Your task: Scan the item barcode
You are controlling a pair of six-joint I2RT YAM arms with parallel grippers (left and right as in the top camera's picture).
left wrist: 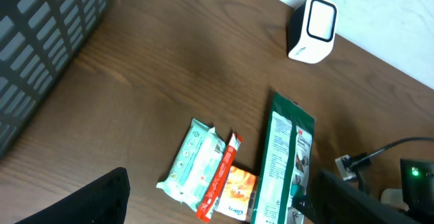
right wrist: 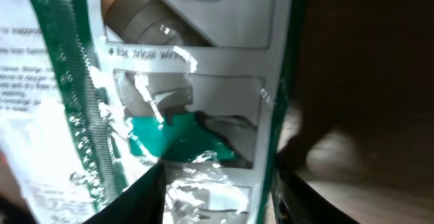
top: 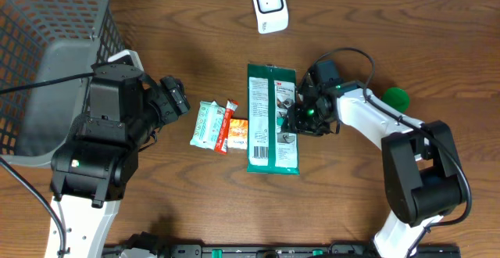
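Two sets of fingers stood spread: the left gripper (top: 176,100) was empty beside the snack packets (top: 209,125), and the right gripper (top: 301,119) was parted over the green package (top: 269,94). It lay flat on the table (top: 195,47), well apart from the scanner (top: 269,6). A pinch on its slick edge might have slipped or buckled it, hiding the barcode.

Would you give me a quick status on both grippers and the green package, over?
Left gripper open, empty. Right gripper jaws apart at edge of green package. Package flat on table, scanner beyond it. Nothing between them.
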